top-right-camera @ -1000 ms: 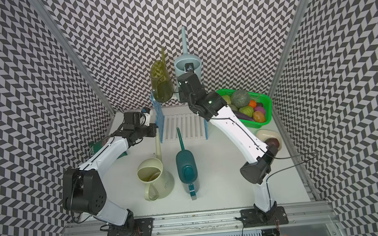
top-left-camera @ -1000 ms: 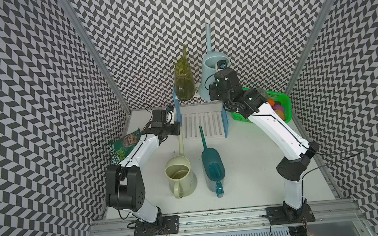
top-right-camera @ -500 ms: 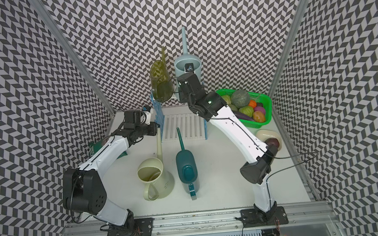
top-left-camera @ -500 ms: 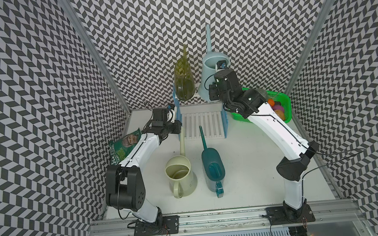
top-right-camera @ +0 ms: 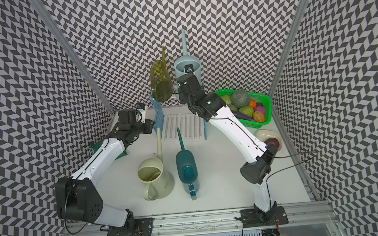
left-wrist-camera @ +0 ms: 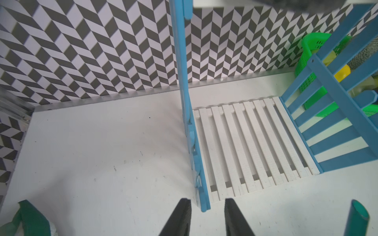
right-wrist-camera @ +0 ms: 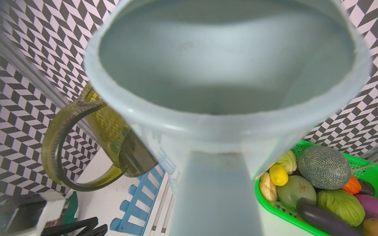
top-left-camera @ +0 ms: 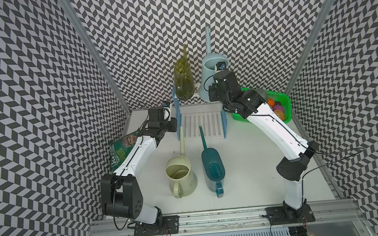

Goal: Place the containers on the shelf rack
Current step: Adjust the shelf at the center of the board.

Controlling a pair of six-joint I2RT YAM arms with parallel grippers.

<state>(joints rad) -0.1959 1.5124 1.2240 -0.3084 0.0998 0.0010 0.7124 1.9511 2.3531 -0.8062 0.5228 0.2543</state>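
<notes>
Right gripper (top-left-camera: 221, 67) grips pale blue can (top-left-camera: 211, 74) at its handle by the rim, at the top tier of shelf rack (top-left-camera: 201, 122), far centre. The handle hides the fingertips in the right wrist view, and I cannot tell if the can's base is seated. Olive can (top-left-camera: 183, 82) stands just left of it on the same tier. Left gripper (left-wrist-camera: 206, 216) has its jaws spread, in the air short of the rack's left side panel (left-wrist-camera: 193, 143) without touching. Cream can (top-left-camera: 180, 174) and teal can (top-left-camera: 213, 167) sit on table (top-left-camera: 247, 176), near side, not yet shelved. Risks: if released unseated, the blue can tips or knocks the olive can off. If the left jaws move sideways they catch the panel, drag the rack and spill both cans.
</notes>
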